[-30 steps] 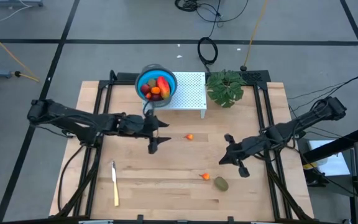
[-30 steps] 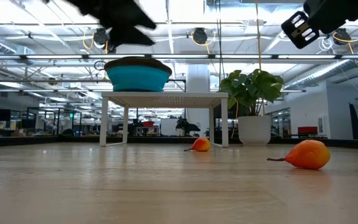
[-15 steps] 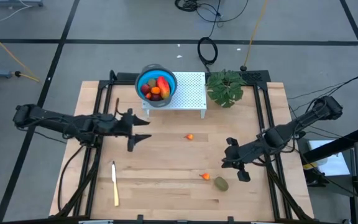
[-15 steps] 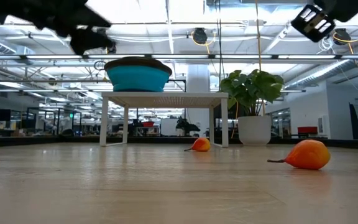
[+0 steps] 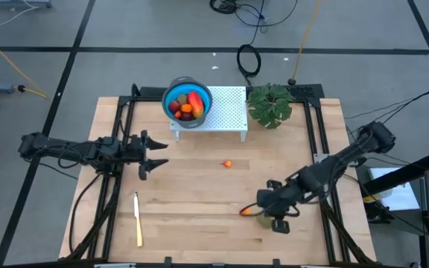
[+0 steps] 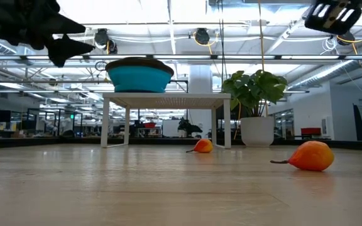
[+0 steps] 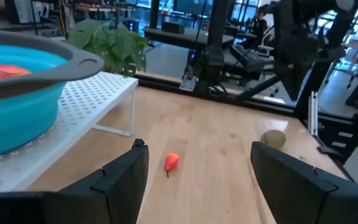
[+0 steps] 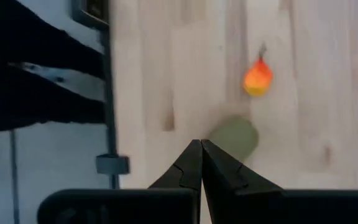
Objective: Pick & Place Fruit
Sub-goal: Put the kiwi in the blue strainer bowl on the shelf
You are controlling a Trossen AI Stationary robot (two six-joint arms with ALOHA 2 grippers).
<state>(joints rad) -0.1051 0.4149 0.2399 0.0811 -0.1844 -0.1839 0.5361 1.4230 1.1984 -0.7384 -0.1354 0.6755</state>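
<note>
A blue bowl (image 5: 187, 100) on a white stand (image 5: 228, 112) holds the oblong red-orange piece, dark red balls and an olive oval. Two tiny orange fruits lie on the table: one mid-table (image 5: 228, 164), one nearer the front (image 5: 243, 211). Beside the latter lies an olive-brown oval (image 8: 234, 138), mostly hidden under my right gripper (image 5: 264, 209) in the high view. That gripper (image 8: 201, 149) hovers above it, shut, well off the table (image 6: 332, 16). My left gripper (image 5: 149, 156) is open, left of the stand, raised (image 6: 61, 39), touching nothing.
A potted green plant (image 5: 270, 104) stands right of the stand. A cream-yellow knife (image 5: 137, 219) lies near the table's front left. Bare wood lies between the two arms. Black frame rails run along both table sides.
My left gripper has drawn back from beside the bowl toward the table's left edge. My right gripper has travelled toward the near-left, from the right side to above the olive oval and the front orange fruit. No fruit has moved.
</note>
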